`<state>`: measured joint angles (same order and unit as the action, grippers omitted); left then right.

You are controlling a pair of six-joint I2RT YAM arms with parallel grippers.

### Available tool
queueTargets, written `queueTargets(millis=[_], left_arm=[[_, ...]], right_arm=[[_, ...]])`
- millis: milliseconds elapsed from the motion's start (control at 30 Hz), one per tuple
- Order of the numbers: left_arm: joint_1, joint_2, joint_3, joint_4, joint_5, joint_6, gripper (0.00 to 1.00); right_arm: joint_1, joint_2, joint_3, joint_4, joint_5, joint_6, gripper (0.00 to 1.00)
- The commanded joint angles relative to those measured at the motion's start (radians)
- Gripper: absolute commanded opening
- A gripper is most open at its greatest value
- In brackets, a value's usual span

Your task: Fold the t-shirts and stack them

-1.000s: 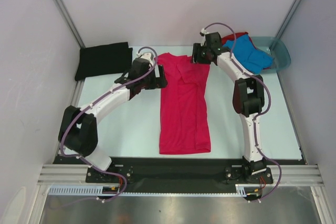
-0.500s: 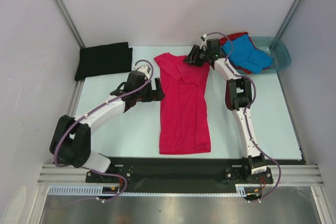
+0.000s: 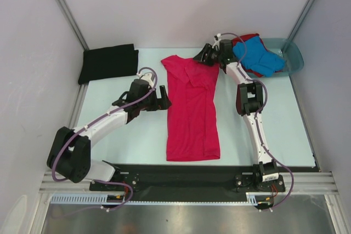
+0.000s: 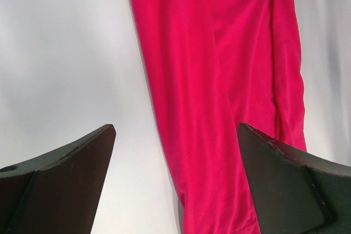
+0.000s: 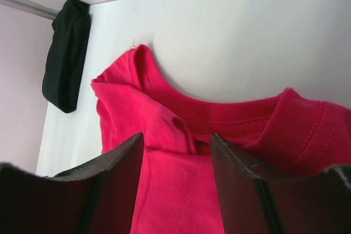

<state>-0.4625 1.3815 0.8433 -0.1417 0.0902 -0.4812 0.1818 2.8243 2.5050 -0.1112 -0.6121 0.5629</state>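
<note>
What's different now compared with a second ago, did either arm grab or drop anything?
The left gripper drew back toward its base beside the pink t-shirt, jaws wide open, holding nothing. The right gripper slid left over the shirt's collar, jaws apart, no grip showing. The shirt's upper left corner looks unmoved. The black t-shirt, blue t-shirt and basin stayed put.

Bare table (image 3: 137,135) lay open left of the pink t-shirt (image 3: 191,113), crossed only by the left arm (image 3: 104,121); a narrower bare strip ran along its right, where the right arm (image 3: 249,100) stood. The folded black t-shirt (image 3: 108,62) took the far-left corner, the teal basin (image 3: 296,58) holding the blue t-shirt (image 3: 260,58) the far-right, and walls (image 3: 181,4) closed three sides
</note>
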Motion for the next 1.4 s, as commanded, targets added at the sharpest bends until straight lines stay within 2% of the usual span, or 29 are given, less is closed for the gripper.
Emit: queueTargets(millis=[0,167,333,600,800,1033,1367], left_arm=[[0.001,0.007,0.013,0.031,0.02,-0.014,1.0],[0.001,0.007,0.008,0.016,0.014,-0.014,1.0],[0.002,0.005,-0.001,0.013,0.003,-0.019,1.0],[0.001,0.013,-0.003,0.005,-0.003,-0.023,1.0],[0.001,0.017,-0.001,-0.006,-0.007,-0.025,1.0],[0.001,-0.004,-0.023,-0.007,-0.007,-0.036,1.0],[0.001,-0.061,-0.065,-0.015,-0.004,-0.054,1.0]], right_arm=[[0.007,0.041,0.057,0.065,-0.025,0.035,0.58],[0.013,0.066,0.066,0.079,-0.032,0.043,0.56],[0.018,0.069,0.063,0.099,-0.058,0.051,0.36],[0.018,0.073,0.052,0.234,-0.152,0.104,0.18],[0.015,0.038,0.006,0.304,-0.202,0.131,0.08],[0.025,-0.127,-0.235,0.383,-0.199,0.12,0.05],[0.058,-0.149,-0.172,0.458,-0.291,0.218,0.04]])
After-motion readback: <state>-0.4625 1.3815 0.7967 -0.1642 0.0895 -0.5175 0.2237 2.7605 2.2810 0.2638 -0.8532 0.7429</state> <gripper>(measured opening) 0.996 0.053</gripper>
